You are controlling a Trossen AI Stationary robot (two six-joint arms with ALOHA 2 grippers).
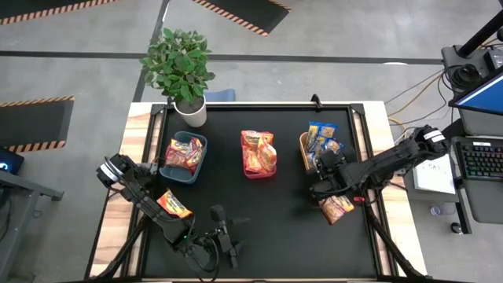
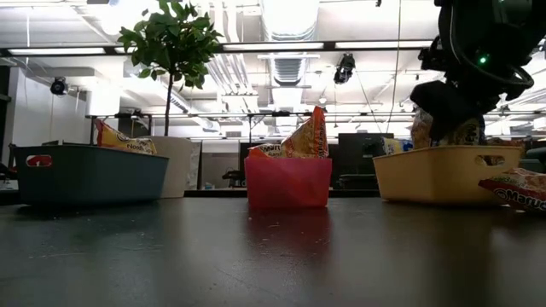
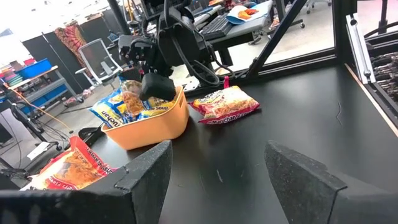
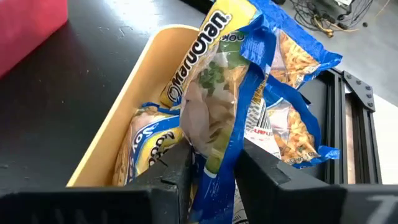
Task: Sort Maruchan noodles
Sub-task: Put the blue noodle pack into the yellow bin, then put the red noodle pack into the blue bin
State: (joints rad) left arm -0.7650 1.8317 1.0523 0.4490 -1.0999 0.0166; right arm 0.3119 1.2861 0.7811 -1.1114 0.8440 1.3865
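Observation:
The tan bin (image 1: 305,149) at the back right holds blue-and-yellow Maruchan packets. My right gripper (image 4: 214,177) reaches into it at its near end and is shut on one blue-and-yellow packet (image 4: 230,81). A red-pink packet (image 1: 338,208) lies flat on the table just in front of that bin. An orange packet (image 1: 174,204) lies on the table beside my left arm. Near the front edge my left gripper (image 3: 217,174) stands open with nothing between its fingers. My right gripper pinches the blue-and-yellow packet by its near end (image 4: 217,155) between its two fingers (image 4: 171,171). The fingers slant down from the table's right and near side. The packet sticks up and away from them, crumpled, over the other packets in the bin; whether it rests on them I cannot tell.
A teal bin (image 1: 167,165) at the back left holds orange packets. A red bin (image 1: 259,173) at the back middle holds orange ones. A potted plant (image 1: 182,71) stands at the far left corner. The middle and front of the dark table lie bare.

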